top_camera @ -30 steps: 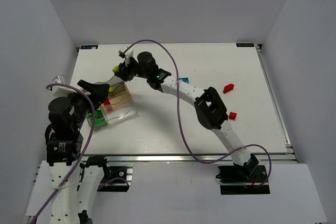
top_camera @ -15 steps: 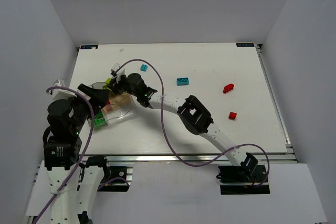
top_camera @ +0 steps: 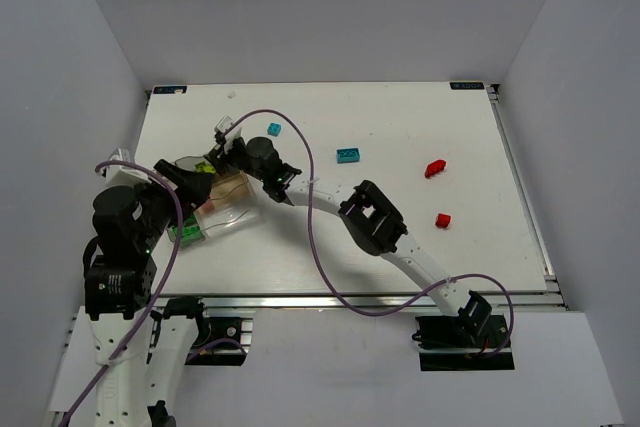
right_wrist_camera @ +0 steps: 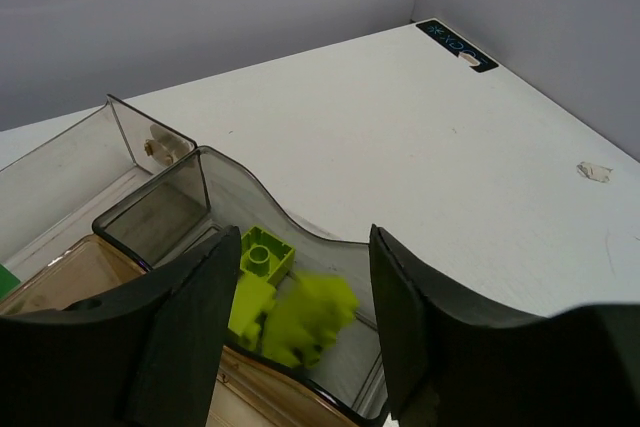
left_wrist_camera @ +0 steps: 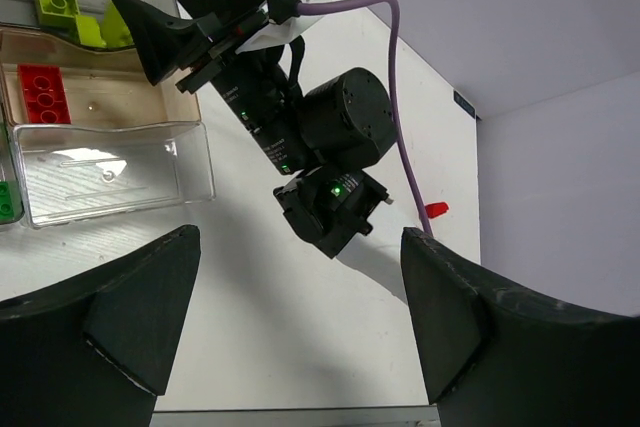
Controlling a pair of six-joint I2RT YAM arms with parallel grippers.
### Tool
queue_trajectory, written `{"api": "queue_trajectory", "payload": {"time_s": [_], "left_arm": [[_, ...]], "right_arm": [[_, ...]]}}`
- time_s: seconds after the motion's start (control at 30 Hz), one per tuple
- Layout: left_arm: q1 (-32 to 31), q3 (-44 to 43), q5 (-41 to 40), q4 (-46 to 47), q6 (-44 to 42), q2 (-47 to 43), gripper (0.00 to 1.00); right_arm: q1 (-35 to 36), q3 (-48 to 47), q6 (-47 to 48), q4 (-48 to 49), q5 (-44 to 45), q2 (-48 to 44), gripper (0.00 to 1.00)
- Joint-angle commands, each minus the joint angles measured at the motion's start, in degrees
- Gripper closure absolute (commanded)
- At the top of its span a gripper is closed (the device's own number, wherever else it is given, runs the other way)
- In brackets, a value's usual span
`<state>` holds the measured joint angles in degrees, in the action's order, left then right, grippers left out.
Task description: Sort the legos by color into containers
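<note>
The clear divided tray (top_camera: 228,213) sits at the table's left. My right gripper (top_camera: 212,150) is open just above its far compartment (right_wrist_camera: 230,182), where a lime brick (right_wrist_camera: 262,257) lies and a blurred lime brick (right_wrist_camera: 318,315) sits loose between my fingers. The left wrist view shows lime bricks (left_wrist_camera: 60,2), a red brick (left_wrist_camera: 40,94) and a green brick (left_wrist_camera: 8,202) in separate compartments. My left gripper (top_camera: 185,179) is open and empty, raised over the tray's left side. Cyan bricks (top_camera: 273,129) (top_camera: 348,155) and red bricks (top_camera: 434,168) (top_camera: 443,219) lie on the table.
The right arm (top_camera: 375,222) stretches diagonally across the table's middle with its purple cable (top_camera: 300,162) looping above. White walls close in the table at the left, back and right. A small white scrap (right_wrist_camera: 594,173) lies near the back edge.
My right gripper carried a lime brick down to the tray's far compartment. The brick now shows loose and blurred between the open fingers. The left arm barely moved.
</note>
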<state>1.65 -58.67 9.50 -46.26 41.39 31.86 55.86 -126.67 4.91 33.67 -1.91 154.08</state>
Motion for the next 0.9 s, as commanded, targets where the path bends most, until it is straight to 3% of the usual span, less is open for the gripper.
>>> {"api": "queue_trajectory", "payload": {"time_s": [0.0, 0.17, 0.23, 0.27, 0.4, 0.43, 0.47, 0.53, 0.6, 0.7, 0.8, 0.83, 0.87], "left_arm": [[-0.2, -2.1, 2.0, 1.3, -1.4, 0.8, 0.09], [-0.2, -2.6, 3.5, 2.7, -2.1, 1.7, 0.09], [-0.2, -2.2, 5.0, 3.9, -2.1, 2.2, 0.12], [-0.2, -2.1, 5.7, 5.6, -2.2, 2.5, 0.14], [-0.2, 1.1, 11.8, 11.9, -1.5, 4.1, 0.46], [-0.2, 1.9, 14.7, 13.6, -0.9, 4.6, 0.64], [-0.2, 2.7, 16.3, 16.8, -0.6, 5.7, 0.72], [-0.2, 4.1, 19.9, 20.3, 0.2, 7.9, 0.91], [-0.2, 4.6, 22.0, 22.1, 0.2, 11.7, 0.98], [-0.9, 5.9, 25.6, 26.1, 0.9, 18.0, 0.97], [-3.7, 6.2, 26.3, 29.7, 1.3, 24.8, 0.84], [-4.9, 4.8, 25.4, 29.8, 0.5, 26.7, 0.79], [-7.9, 4.1, 23.7, 30.0, 0.3, 28.5, 0.7]], "right_arm": [[-0.1, -0.2, 1.8, 4.8, 0.1, -0.9, 0.39], [-0.5, 0.2, 1.9, 4.7, -0.1, -2.3, 0.38], [-0.8, 2.7, 1.1, 4.8, 0.7, -5.3, 0.43], [-0.9, 4.1, 0.5, 5.1, 1.0, -6.7, 0.51], [-3.4, 14.1, -3.7, 1.8, 0.9, -17.8, 0.72], [-5.6, 16.9, -7.0, 0.4, 0.9, -23.3, 0.8], [-6.5, 21.5, -8.8, -1.3, 0.9, -25.9, 0.97], [-10.3, 23.3, -12.0, -12.2, -1.8, -32.2, 1.0], [-14.5, 24.4, -13.1, -21.2, -4.0, -35.5, 1.0], [-20.4, 28.3, -12.6, -36.3, -11.9, -43.0, 1.0], [-27.5, 32.2, -8.4, -48.7, -18.8, -47.8, 1.0], [-28.9, 32.8, -7.2, -55.3, -19.6, -48.9, 0.98], [-32.9, 33.4, -5.2, -58.1, -20.6, -49.7, 0.85]]}}
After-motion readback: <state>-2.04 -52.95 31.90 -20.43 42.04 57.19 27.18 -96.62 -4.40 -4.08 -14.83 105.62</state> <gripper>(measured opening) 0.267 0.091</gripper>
